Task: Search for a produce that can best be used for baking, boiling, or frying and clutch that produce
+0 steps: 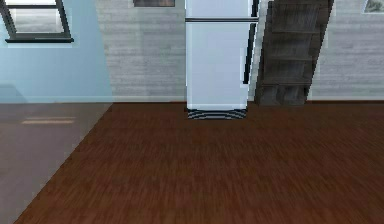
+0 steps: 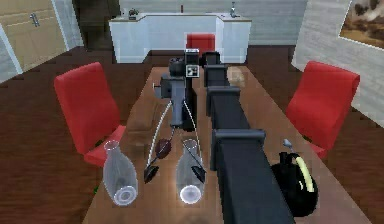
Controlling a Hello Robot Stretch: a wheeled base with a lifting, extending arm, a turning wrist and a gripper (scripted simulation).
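- A small brown-red lump (image 2: 162, 153) is seen on the long wooden table (image 2: 262, 100), right by the gripper. It is too small to be named for sure.
- The gripper (image 2: 167, 160) is made of a dark body and two thin, bent fingers (image 2: 160, 130). It cannot be told whether anything is held or touched.
- Two clear glass bottles (image 2: 120, 176) with round bellies and thin necks are stood on the table, one on each side of the lump.
- The arm (image 2: 235, 140), a dark square bar, is stretched out along the table.
- A round black thing (image 2: 292, 182) with a yellow-green stripe is set near the table's edge.
- Smooth red chairs (image 2: 88, 97) are placed on both sides.
- In the forward view, a tall white fridge (image 1: 218, 55) is stood against a grey wall, on a dark wood floor (image 1: 220, 165).
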